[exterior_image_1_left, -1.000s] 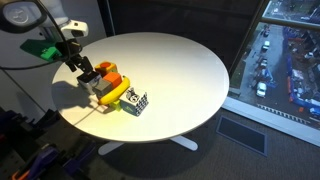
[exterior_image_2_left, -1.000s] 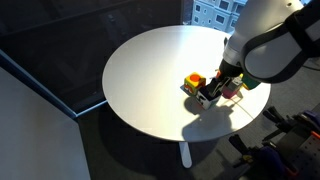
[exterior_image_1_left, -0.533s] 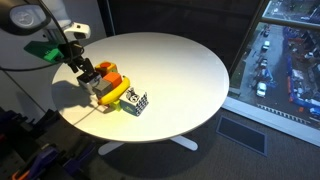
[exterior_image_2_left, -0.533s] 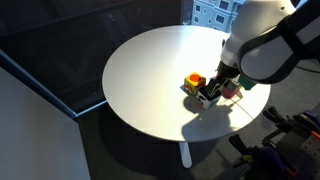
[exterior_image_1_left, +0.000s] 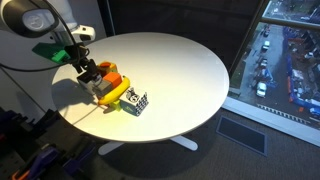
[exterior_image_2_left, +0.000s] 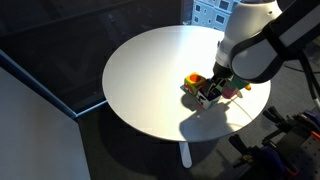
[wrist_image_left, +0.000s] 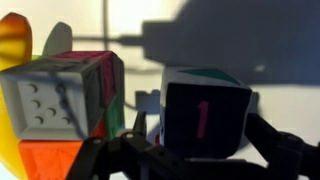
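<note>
Round white table (exterior_image_1_left: 185, 65), also seen in the other exterior view (exterior_image_2_left: 145, 70). Arm (exterior_image_2_left: 258, 48) bent low over a toy cluster near the table's edge. Cluster: orange block (exterior_image_1_left: 109, 71), curved yellow piece (exterior_image_1_left: 119, 94), multicoloured cube (wrist_image_left: 65, 95) with raised dots. Wrist view: dark cube (wrist_image_left: 205, 115) marked with a pink "1", just beside the multicoloured cube. Fingers (wrist_image_left: 282, 150) spread wide apart, one each side of the dark cube; contact cannot be told.

Exterior views: both high, looking down from different sides, sharing the round table (exterior_image_1_left: 190, 70) and blocks (exterior_image_1_left: 115, 92).
Wrist view: very close, low, facing the blocks.
</note>
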